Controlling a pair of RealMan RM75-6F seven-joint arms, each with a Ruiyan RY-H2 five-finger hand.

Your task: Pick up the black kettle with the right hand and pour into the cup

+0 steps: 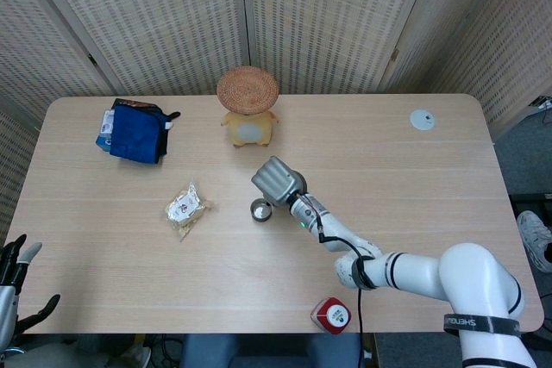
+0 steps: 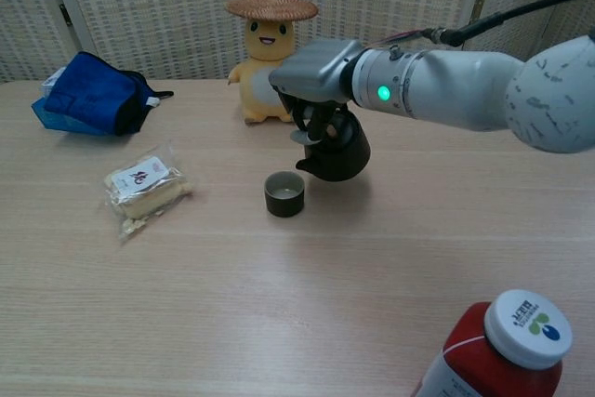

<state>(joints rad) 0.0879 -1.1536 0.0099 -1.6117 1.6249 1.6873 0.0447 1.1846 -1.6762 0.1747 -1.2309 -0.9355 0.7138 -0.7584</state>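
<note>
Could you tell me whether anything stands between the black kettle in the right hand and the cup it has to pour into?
Nothing visible does. The right hand holds the black kettle raised just right of the cup, spout toward it, with only bare table between. The snack packet and plush toy sit well aside.

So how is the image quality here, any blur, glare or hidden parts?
Chest view: the red bottle at the bottom edge is soft and cropped; the black kettle casts a soft shadow. Head view: evenly lit, no glare, but the right hand hides the kettle.
</note>
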